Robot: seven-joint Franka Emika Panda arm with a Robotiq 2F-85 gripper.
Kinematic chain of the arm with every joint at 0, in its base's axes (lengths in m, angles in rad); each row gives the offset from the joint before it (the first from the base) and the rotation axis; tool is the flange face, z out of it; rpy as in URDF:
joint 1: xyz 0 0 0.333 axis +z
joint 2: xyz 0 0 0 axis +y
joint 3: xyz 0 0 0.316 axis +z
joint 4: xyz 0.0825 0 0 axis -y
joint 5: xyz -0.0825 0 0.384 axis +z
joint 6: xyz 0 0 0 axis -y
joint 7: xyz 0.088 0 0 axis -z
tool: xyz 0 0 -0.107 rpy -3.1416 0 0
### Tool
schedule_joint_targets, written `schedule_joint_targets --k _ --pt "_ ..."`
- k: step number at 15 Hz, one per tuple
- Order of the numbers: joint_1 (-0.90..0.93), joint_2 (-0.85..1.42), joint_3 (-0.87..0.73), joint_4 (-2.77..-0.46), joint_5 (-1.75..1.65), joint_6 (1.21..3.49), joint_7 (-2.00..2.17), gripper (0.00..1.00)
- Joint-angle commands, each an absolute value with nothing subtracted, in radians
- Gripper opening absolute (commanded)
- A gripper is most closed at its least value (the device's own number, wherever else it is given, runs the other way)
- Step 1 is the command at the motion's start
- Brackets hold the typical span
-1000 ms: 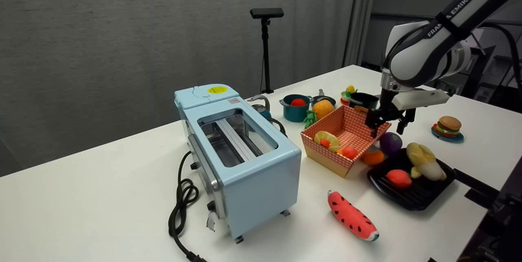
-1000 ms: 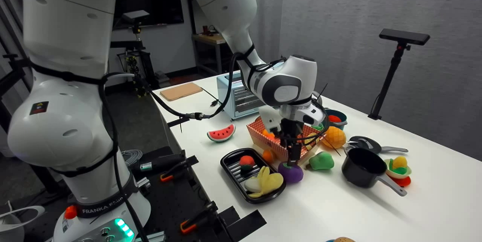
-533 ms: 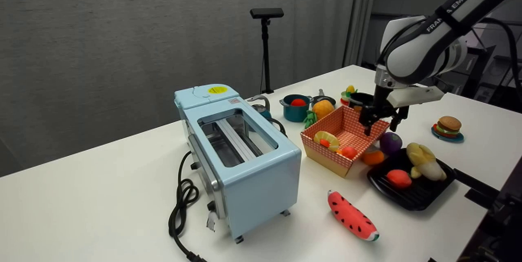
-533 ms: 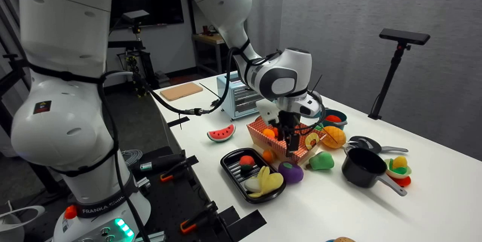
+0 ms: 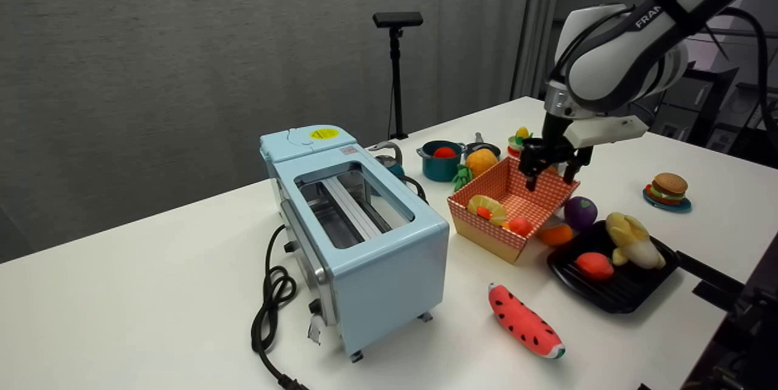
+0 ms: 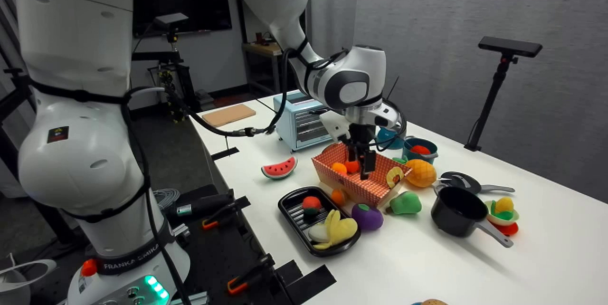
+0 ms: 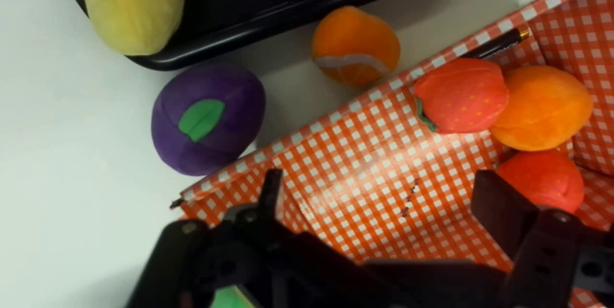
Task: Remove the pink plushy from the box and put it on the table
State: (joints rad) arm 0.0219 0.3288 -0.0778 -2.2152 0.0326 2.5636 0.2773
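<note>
Plushy [image 5: 519,227]: rounded, pinkish-red, lying inside box [image 5: 486,241] near a side wall. Box: shallow, open-topped, red-white checked lining, upright on white table [image 5: 182,305].

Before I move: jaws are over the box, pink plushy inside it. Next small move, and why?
I'd ease the open jaws toward the toaster before lowering. Between them the wrist view shows just the checked box; the strawberry and the red lump lie nearer the toaster end. Either could be the one you mean; I can't tell.
</note>
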Motion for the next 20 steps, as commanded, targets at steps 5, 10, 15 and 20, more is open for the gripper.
schedule_joint_targets --k 5,10,15,20 --pt "0.03 0.456 -0.09 -2.029 0.008 2.465 0.298 1.0" --pt "0.075 0.559 -0.098 -1.894 -0.055 2.391 0.341 1.0" --pt "0.124 0.621 -0.092 -1.798 -0.085 2.336 0.344 1.0" --pt "0.121 0.658 -0.09 -1.743 -0.071 2.311 0.328 1.0"
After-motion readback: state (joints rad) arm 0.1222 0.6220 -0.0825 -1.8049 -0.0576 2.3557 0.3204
